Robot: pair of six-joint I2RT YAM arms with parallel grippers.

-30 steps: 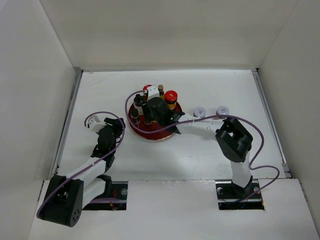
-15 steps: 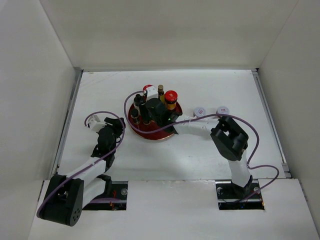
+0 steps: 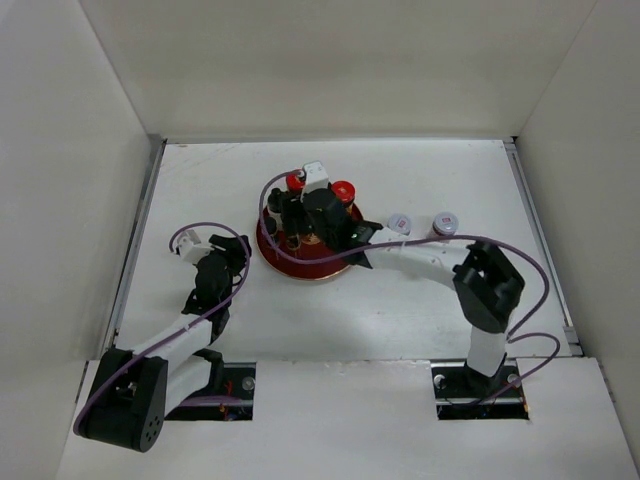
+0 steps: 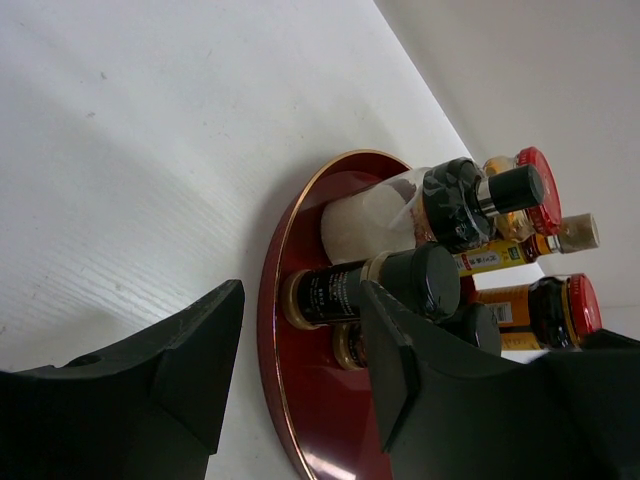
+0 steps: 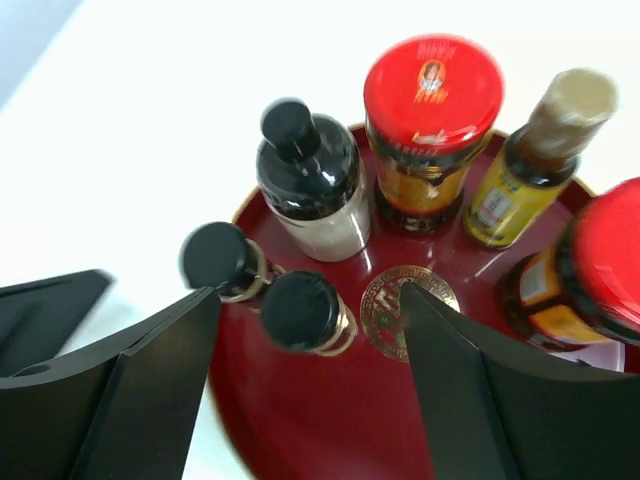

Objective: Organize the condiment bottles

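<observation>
1. Right tool [image 5: 306, 298] is spread wide and empty, hovering over the red tray [image 5: 300, 425] of upright condiment bottles [image 5: 432, 130].
2. Two silver-lidded jars [image 3: 399, 223] stand on the counter [image 3: 420, 300], just right of the tray. The right arm is nearer.
3. Left tool [image 3: 228, 252] is released and empty, left of the tray.

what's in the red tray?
Six stand in the red tray: a white black-capped bottle, a red-capped jar, a second red-capped jar, a slim amber bottle and two black-capped spice jars. Fingers of the right end effector hover over its middle and back.
</observation>
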